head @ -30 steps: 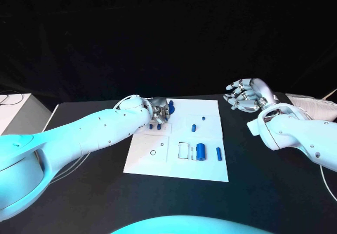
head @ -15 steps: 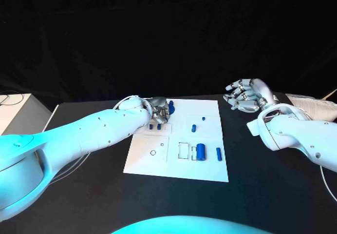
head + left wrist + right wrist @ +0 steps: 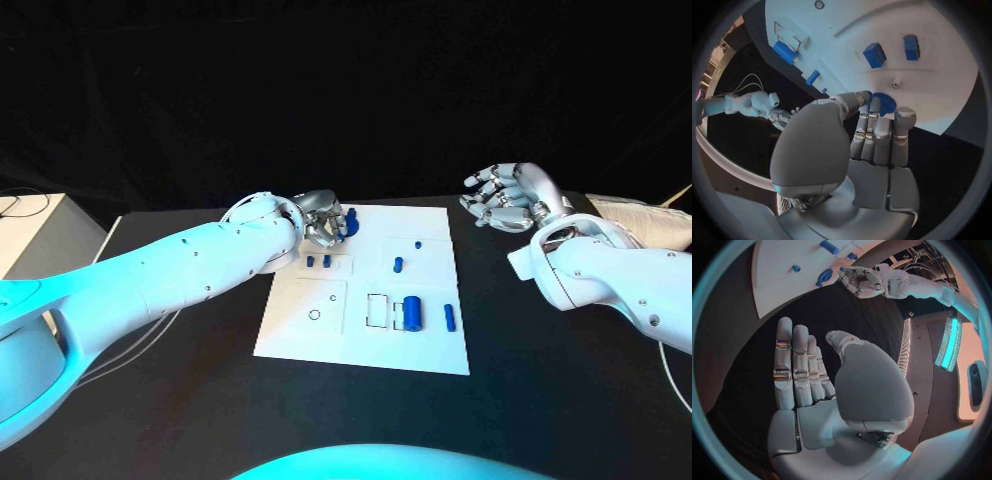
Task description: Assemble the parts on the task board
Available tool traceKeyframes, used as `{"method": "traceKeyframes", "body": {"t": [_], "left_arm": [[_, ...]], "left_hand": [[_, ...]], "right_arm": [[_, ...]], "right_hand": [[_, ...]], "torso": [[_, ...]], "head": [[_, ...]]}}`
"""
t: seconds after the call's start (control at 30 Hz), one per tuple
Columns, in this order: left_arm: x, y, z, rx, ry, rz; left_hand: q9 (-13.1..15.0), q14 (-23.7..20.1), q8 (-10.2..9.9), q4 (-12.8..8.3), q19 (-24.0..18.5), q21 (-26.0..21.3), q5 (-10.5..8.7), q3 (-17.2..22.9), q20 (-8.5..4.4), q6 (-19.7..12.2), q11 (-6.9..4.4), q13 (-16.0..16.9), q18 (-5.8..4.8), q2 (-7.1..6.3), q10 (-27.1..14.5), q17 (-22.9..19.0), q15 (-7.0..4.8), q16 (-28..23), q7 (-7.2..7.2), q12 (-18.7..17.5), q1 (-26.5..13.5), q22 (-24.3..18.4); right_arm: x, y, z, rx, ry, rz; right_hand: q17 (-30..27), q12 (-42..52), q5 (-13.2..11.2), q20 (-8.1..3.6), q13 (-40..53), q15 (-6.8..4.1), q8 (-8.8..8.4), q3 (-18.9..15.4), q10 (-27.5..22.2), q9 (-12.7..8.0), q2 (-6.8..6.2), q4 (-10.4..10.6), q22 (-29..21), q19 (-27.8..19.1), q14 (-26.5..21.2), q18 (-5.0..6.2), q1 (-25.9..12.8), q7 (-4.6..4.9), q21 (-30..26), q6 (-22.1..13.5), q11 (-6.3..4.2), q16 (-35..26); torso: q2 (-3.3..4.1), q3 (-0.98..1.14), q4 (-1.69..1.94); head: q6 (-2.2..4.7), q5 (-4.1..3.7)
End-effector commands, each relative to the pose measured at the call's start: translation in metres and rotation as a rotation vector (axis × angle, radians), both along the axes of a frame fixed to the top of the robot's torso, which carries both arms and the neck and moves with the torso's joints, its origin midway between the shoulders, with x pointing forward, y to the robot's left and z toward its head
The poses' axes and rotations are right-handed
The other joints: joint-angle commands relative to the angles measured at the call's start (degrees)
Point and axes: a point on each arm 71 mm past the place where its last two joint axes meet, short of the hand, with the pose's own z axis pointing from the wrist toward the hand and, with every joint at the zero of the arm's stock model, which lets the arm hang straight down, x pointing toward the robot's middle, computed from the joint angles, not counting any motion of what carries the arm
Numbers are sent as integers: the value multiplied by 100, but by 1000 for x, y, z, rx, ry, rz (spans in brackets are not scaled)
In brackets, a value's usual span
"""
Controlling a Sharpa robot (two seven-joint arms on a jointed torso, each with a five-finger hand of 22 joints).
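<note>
Bench [image 3: 173, 400]: black; dark open surface is seen left, right and near of the board, giving both arms room.
Task board [image 3: 433, 352]: white plate laid in the middle of the bench; its far-left corner is covered by the left hand.
Left hand [image 3: 323, 222]: held over the far-left corner of the board; its fingers [image 3: 879, 131] are curled in around a blue part [image 3: 884, 103], which appears pinched against the thumb.
Right hand [image 3: 508, 197]: raised off the right side of the board, well apart from it; nothing is held, and the fingers are spread and only loosely bent.
Large cylinder [image 3: 411, 310]: laid near the board's near-right area, beside a slim bar [image 3: 449, 315] by the right edge.
Small pegs [image 3: 317, 260]: two, stood just near of the left hand.
Risk: the pinched part could be dropped or tilted if the grip loosens, judged from how little of it is clasped; the two pegs could be knocked if the hand is lowered toward them.
Edges: the left hand is close to the board's far edge, so a slipped part could roll onto the bench.
</note>
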Motion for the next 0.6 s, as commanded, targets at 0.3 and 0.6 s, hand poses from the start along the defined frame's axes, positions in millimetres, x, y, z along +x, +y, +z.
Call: {"method": "traceKeyframes", "body": {"t": [0.3,0.6], "left_arm": [[1,19,5,-30,16,31],[3,26,1,7,37,42]], "left_hand": [[11,-4,-34,1,12,12,-9,-13,-3,45,10,3,-78,-4,55,-59,10,7,-7,-53,-43,-7],[19,-5,-44,-4,16,14,-14,-25,0,53,12,5,-80,-19,76,-64,12,6,-4,-91,-54,1]], "right_arm": [[-1,0,1,-7,-12,11],[-1,0,1,-7,-12,12]], "right_hand": [[5,-32,22,15,-7,1,28,14,43,-9,-1,15,-9,43,49,106,-57,23,26,17,16,-38],[5,-32,22,15,-7,1,28,14,43,-9,-1,15,-9,43,49,106,-57,23,26,17,16,-38]], "torso": [[10,-5,5],[16,3,-6]], "head": [[2,15],[-1,39]]}}
